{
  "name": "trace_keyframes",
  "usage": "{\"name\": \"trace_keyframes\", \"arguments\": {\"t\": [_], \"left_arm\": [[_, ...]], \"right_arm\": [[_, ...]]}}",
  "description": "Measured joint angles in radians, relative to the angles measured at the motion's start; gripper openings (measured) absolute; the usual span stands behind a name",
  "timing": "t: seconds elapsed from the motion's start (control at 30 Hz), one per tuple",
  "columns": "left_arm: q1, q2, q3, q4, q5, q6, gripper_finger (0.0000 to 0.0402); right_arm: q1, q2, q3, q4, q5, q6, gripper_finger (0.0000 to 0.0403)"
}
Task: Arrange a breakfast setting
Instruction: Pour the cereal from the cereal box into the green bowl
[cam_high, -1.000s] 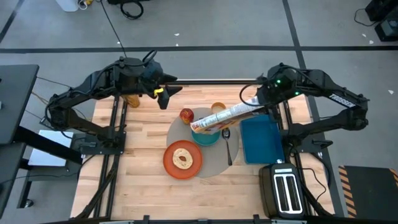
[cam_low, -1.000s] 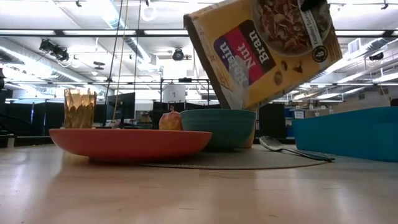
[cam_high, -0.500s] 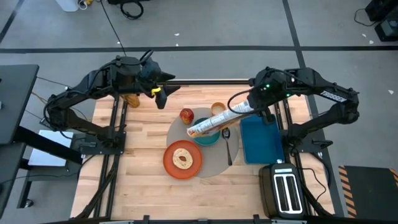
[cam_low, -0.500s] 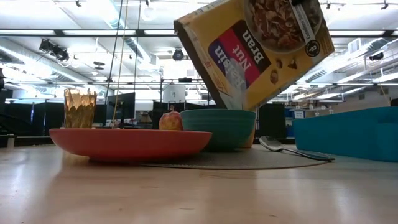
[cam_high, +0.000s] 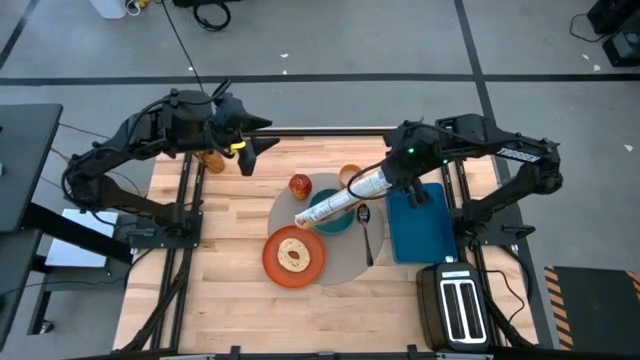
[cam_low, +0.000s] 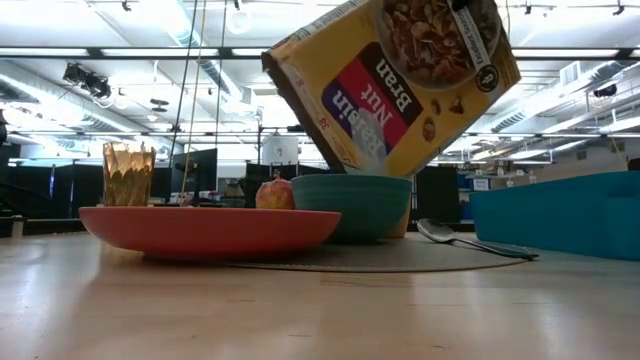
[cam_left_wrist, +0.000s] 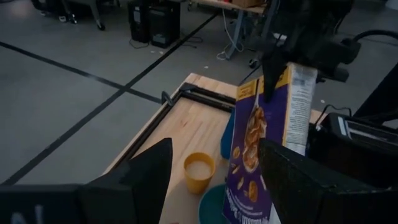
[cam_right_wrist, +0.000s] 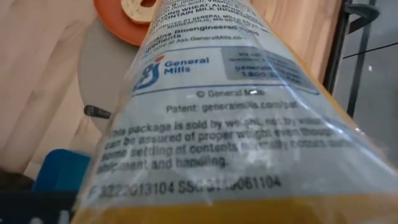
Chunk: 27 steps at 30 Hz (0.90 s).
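Note:
My right gripper (cam_high: 388, 178) is shut on a yellow cereal box (cam_high: 338, 202) that slants down over the teal bowl (cam_low: 352, 205). The bowl stands on the round grey placemat (cam_high: 345, 262) with the orange plate (cam_high: 276, 262), which carries the round bread (cam_high: 294, 255). The red apple (cam_high: 300, 184), the yellow-orange cup (cam_high: 351, 174) and the metal spoon (cam_high: 366, 232) are on the mat too. My left gripper (cam_high: 248, 150) is open and empty above the table's far left part. My right gripper pinches the cereal box by its raised end (cam_left_wrist: 273, 78), one finger on the printed front face and the other behind. The box is lifted clear and tilted, upside down, its lower end (cam_low: 350, 160) just above the bowl. In the right wrist view the box (cam_right_wrist: 217, 106) hides the fingers.
A blue tray (cam_high: 420, 228) lies right of the mat and a black toaster (cam_high: 457, 305) stands near the front right corner. An amber glass (cam_high: 212, 160) stands at the far left edge. Bare wood shows on the table's near left part.
My right gripper has moved toward the table's left with the cereal box and tipped it further. The box's lower end has swung left and down over the bowl. My left gripper has drawn back a little toward the table's left edge.

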<state>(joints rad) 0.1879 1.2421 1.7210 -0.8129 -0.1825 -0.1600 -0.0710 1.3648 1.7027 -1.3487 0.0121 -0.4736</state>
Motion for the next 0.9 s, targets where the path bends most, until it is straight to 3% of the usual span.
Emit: {"name": "trace_keyframes", "arguments": {"t": [0.3, 0.9], "left_arm": [[0.0, -0.006, 0.001, -0.029, 0.011, -0.008, 0.0242], [0.0, -0.009, 0.001, -0.039, 0.011, -0.01, 0.0242]], "right_arm": [[0.042, 0.105, 0.095, -0.051, 0.05, 0.003, 0.0189], [0.073, 0.123, 0.19, -0.127, 0.076, 0.003, 0.0189]]}}
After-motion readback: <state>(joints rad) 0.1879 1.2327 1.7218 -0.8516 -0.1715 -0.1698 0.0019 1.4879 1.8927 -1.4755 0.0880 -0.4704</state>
